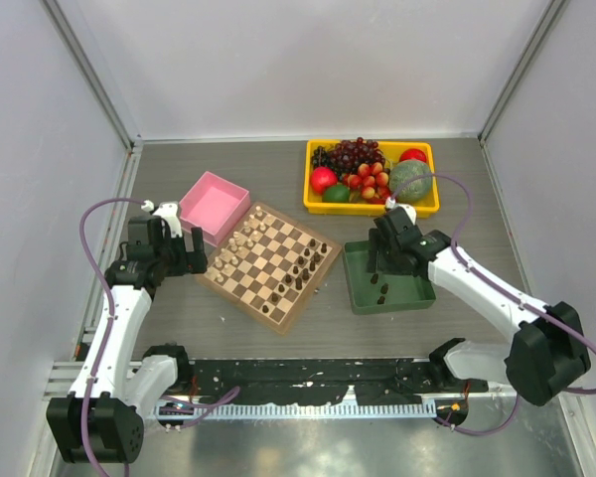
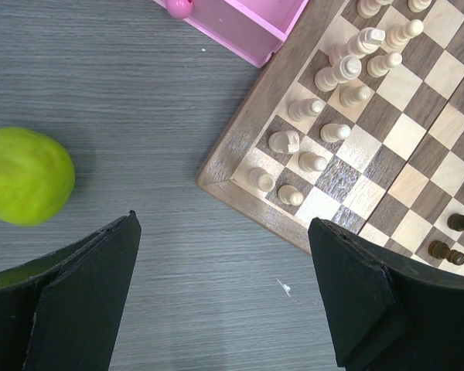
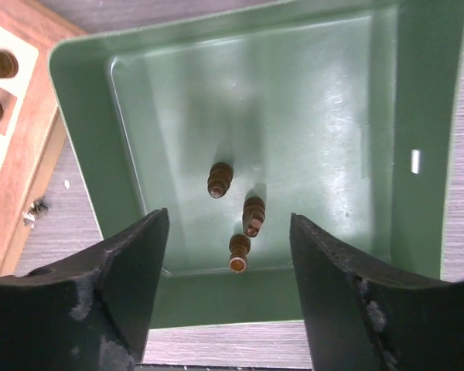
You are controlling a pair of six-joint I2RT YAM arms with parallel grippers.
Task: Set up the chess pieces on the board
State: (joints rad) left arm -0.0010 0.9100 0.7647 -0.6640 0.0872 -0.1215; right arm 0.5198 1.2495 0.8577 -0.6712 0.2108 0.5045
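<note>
Right gripper (image 3: pixel 228 241) jaws apart, empty, above three chess pieces (image 3: pixel 220 179) by green tray's (image 3: pixel 85 116) near edge. Left gripper (image 2: pixel 224 267) wide, beside board (image 2: pixel 240 166) corner.

Your right pincer (image 3: pixel 228 232) has bare tray floor beyond three close-set dark pieces (image 3: pixel 253 215); the near wall of the green tray (image 3: pixel 417 93) crowds the nearest one.

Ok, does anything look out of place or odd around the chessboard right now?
Yes. Three dark chess pieces sit in the green tray, not on the board. Also, a green fruit lies alone left of the board, apart from the yellow crate holding the other fruit.
</note>
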